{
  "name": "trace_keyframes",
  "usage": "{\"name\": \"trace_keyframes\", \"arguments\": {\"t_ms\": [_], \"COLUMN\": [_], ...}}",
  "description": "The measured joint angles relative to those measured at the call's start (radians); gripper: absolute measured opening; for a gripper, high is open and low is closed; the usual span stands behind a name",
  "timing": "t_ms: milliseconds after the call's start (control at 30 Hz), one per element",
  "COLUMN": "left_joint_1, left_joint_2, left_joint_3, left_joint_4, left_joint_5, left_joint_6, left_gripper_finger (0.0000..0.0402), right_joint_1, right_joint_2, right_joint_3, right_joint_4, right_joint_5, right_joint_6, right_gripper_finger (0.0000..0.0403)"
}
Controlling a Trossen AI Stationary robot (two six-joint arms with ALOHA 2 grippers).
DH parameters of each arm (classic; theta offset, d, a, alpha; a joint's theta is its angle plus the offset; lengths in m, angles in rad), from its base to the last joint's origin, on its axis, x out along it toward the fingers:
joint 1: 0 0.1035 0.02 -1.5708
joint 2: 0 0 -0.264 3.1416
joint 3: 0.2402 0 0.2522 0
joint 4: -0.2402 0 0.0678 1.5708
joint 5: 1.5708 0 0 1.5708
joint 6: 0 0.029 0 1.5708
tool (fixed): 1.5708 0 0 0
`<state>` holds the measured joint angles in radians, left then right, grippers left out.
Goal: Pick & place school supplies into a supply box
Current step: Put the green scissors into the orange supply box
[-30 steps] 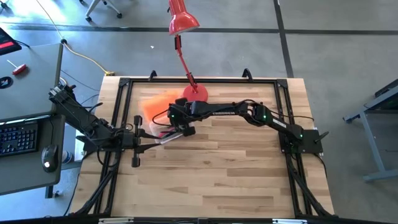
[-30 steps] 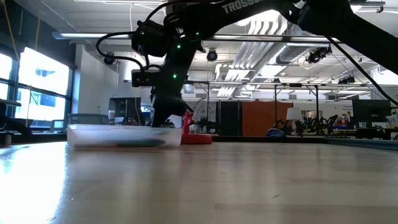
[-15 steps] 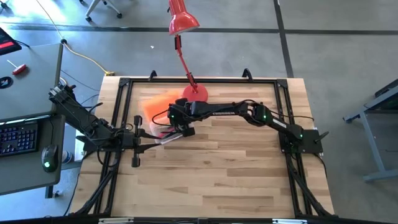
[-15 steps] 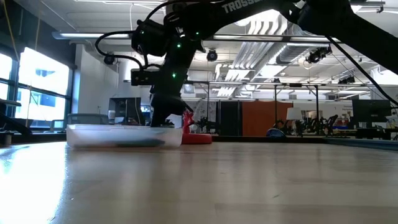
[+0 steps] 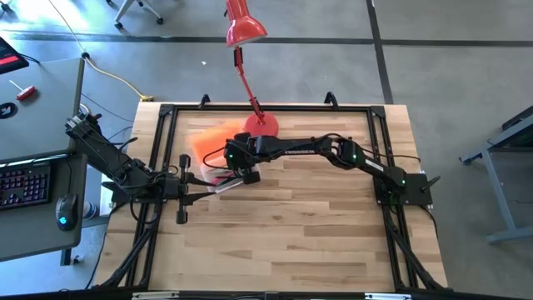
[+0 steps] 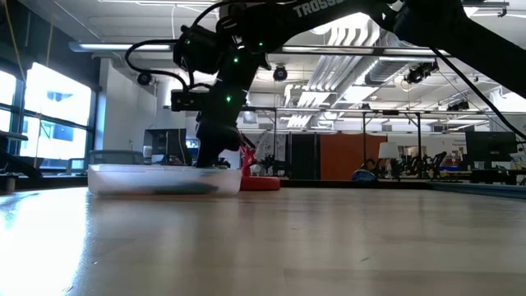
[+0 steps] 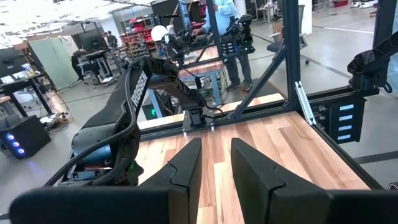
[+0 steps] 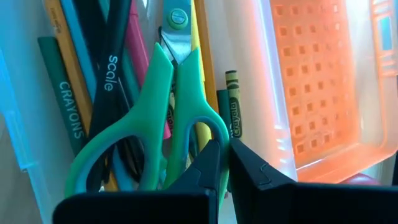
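The supply box (image 5: pixel 210 169), clear plastic, lies at the table's left centre with its orange gridded lid (image 8: pixel 317 81) open beside it. Inside lie green-handled scissors (image 8: pixel 165 106), crayons (image 8: pixel 232 102), pens and pencils (image 8: pixel 112 68). My right gripper (image 8: pixel 225 152) reaches down into the box (image 6: pixel 156 179), shut, its tips by the scissors' handle and a crayon's end. My left gripper (image 7: pixel 214 162) waits at the table's left edge (image 5: pixel 187 188), level and open, with nothing between its fingers. My right gripper slants down into the box from the table's right side, with its shut fingertips (image 8: pixel 210 158) close to the scissors' handle ring (image 8: pixel 186 134) and the crayon's end (image 8: pixel 234 130). Whether they touch either one, I cannot tell.
A red desk lamp stands behind the box, its round base (image 5: pixel 261 125) at the table's far edge and its head (image 5: pixel 244 29) beyond it. A black frame (image 5: pixel 166 112) rims the table. Bare wood (image 5: pixel 308 225) lies on the near and right side.
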<state>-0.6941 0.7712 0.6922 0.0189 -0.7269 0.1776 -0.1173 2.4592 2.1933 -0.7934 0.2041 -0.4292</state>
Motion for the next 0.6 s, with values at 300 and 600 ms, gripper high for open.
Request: {"name": "trace_keyframes", "arguments": {"t_ms": [300,600], "left_joint_1": [0.0,0.0], "left_joint_2": [0.0,0.0], "left_joint_3": [0.0,0.0], "left_joint_4": [0.0,0.0], "left_joint_5": [0.0,0.001], "left_joint_6": [0.0,0.0], "left_gripper_finger": [0.0117,0.0117], "right_joint_1": [-0.002,-0.002], "right_joint_2": [0.0,0.0], "right_joint_3": [0.0,0.0], "right_joint_4": [0.022,0.05], "right_joint_5": [0.007,0.034], "right_joint_6": [0.01,0.016], "right_gripper_finger": [0.0003,0.0017]}}
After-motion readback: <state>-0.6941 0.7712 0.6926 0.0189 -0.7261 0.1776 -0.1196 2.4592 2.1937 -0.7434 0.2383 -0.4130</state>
